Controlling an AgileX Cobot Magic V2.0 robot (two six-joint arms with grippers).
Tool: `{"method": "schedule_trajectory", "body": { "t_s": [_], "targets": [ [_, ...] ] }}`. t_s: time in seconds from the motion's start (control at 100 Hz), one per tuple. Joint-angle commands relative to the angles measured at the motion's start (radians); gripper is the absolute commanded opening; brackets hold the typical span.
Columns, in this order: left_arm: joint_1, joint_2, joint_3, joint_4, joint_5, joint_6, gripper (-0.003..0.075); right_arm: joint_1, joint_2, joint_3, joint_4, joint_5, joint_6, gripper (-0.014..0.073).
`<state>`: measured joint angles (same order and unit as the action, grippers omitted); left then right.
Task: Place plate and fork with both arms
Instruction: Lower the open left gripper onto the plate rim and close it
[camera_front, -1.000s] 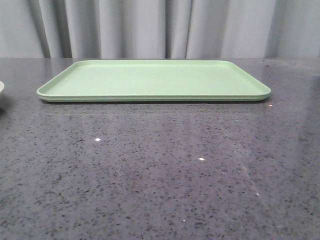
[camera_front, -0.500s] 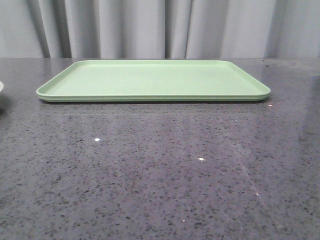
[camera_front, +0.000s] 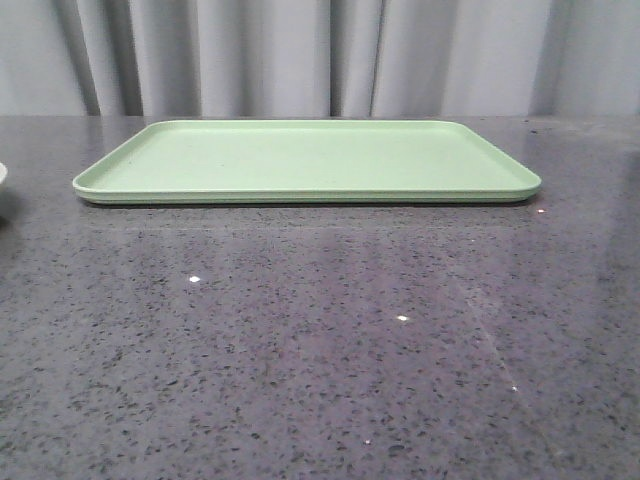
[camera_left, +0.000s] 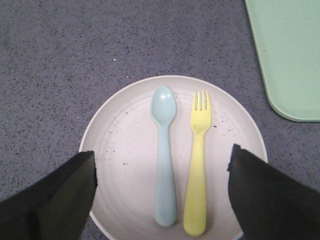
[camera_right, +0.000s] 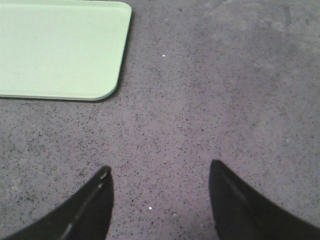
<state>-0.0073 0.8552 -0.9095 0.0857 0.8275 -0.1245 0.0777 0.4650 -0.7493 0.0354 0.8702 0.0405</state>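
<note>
Plate (camera_left: 172, 155) sits directly under the left gripper (camera_left: 162, 192), fingers spread wide and holding nothing, one finger (camera_left: 47, 197) over each side of the rim. Fork (camera_left: 197, 165) lies on the plate, handle toward the wrist and tines away, parallel to the blue spoon (camera_left: 164, 155) just beside it, not touching. Tray (camera_left: 295, 55) is off past one fingertip, apart from the plate; in the front view it (camera_front: 300, 160) is bare and only a sliver of plate shows at the far left edge. Right gripper (camera_right: 160, 200) is open too, above bare table (camera_right: 210, 100), tray corner ahead of it. My read: nothing picked yet. For the plate, I'd come down on the rim, not the middle, so neither utensil gets knocked, and lift level or both will slide. Fork is thin and lies flat, so the grab should close across the handle.
</note>
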Motion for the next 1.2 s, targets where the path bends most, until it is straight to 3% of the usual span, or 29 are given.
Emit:
{"method": "schedule_trajectory", "body": {
  "t_s": [0.0,0.18,0.46,1.19],
  "targets": [
    [0.028,0.049,-0.051,0.013,-0.099,-0.012,0.0536,-0.003,0.015,-0.035,0.004,-0.07,-0.006,0.0436],
    [0.154,0.147,-0.062,0.005,-0.137,-0.012,0.0536,-0.003,0.015,-0.035,0.004,-0.07,-0.006,0.0436],
    [0.311,0.262,-0.062,-0.111,-0.164,0.124,0.0536,-0.003,0.015,-0.035,0.004,-0.07,-0.006,0.0436],
    [0.323,0.537,-0.062,-0.138,-0.213,0.131,0.0536,-0.003,0.015,-0.035,0.004,-0.07,-0.006,0.0436]
  ]
}}
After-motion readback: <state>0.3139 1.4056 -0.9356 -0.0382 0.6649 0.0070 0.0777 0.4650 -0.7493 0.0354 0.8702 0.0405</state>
